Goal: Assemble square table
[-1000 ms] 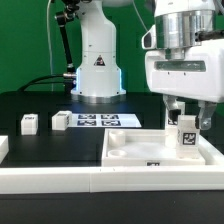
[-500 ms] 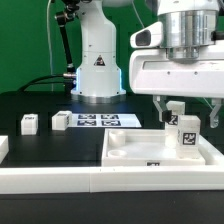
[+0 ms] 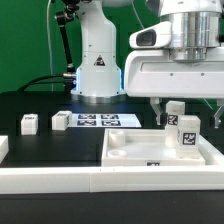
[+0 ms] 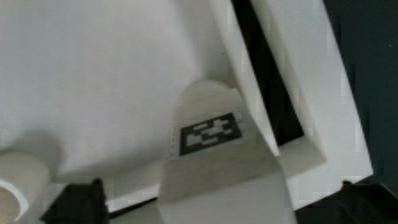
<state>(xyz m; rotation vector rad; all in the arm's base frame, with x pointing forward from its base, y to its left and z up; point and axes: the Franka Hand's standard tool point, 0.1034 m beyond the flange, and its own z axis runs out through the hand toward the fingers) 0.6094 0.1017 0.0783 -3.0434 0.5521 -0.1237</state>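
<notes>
Raised end effector (image 3: pixel 185 113) loosely flanks leg (image 3: pixel 187 134) beside rim (image 3: pixel 212 150).

The white robot arm (image 3: pixel 97 55) stands at the black surface's (image 3: pixel 40 100) far edge, wrist aimed straight down toward the near edge. Its white two-finger pincer (image 3: pixel 185 112) hangs, jaws spread wide.

Counting now: one tabletop (image 3: pixel 135 148), four legs (image 3: pixel 187 133) in sight, one marker board (image 3: pixel 100 121), and one long rail (image 3: pixel 60 180).
</notes>
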